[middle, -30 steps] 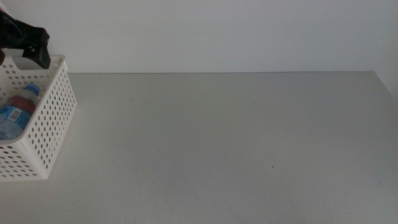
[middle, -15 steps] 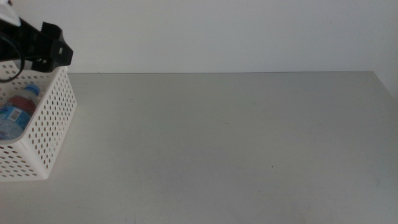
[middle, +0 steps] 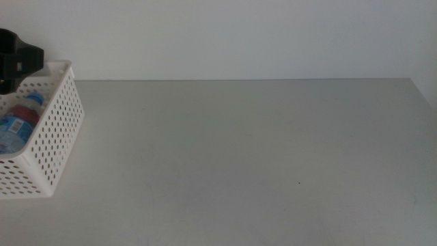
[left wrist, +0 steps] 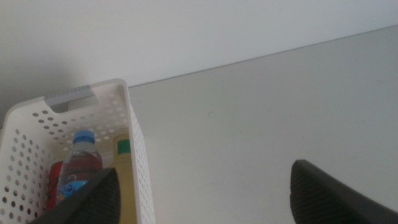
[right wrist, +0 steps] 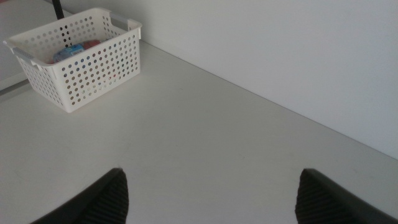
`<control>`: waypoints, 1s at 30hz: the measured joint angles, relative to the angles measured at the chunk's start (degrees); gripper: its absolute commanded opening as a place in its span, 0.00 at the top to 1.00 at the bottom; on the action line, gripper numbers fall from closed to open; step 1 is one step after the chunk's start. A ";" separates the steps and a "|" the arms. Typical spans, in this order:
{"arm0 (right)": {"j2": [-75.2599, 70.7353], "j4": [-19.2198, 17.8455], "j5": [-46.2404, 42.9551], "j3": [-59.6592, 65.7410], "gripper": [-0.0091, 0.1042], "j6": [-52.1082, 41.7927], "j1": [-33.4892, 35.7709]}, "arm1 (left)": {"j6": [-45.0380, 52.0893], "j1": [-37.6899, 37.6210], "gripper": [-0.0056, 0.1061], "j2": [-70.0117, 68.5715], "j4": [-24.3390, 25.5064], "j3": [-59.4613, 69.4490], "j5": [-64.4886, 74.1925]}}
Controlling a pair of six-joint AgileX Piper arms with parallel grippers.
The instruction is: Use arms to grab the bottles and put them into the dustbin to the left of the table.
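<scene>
A wide grey table (middle: 246,157) lies bare of bottles beside the white perforated dustbin (middle: 60,130), which stands at the table's left end, near its far edge. All three containers appear to be inside that dustbin: the blue-capped water bottle (left wrist: 81,165), the yellow tea bottle (left wrist: 125,180) close alongside it against the dustbin's right-hand wall, and a slim red can (left wrist: 55,186) just visible on the water bottle's other side. Judging by this, the sorting looks finished, with nothing left to collect on the surface to the right of the dustbin.

The left gripper (left wrist: 199,196) hangs high, short of the dustbin's far corner, jaws spread wide and holding nothing; in the middle view only its dark body shows above the rim. The right gripper (right wrist: 211,196), well apart from the dustbin across open tabletop, is likewise spread and unloaded. Room to withdraw seems ample, the dustbin rim being the only nearby obstacle.
</scene>
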 measured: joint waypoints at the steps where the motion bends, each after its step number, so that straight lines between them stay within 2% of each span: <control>1: 0.00 0.00 0.00 0.00 0.26 0.00 0.00 | -0.05 0.00 0.11 -0.54 0.00 0.00 0.00; 15: 0.00 0.00 0.00 0.00 0.26 0.00 0.00 | -0.05 0.00 0.11 -1.80 0.00 0.29 0.08; 26: 0.34 -4.71 -0.50 0.00 0.26 0.00 -0.23 | -0.05 0.00 0.11 -1.80 0.00 0.36 0.04; 30: 1.02 -4.95 -1.48 0.00 0.26 0.00 -3.82 | -0.05 0.00 0.11 -2.30 0.00 0.86 -0.68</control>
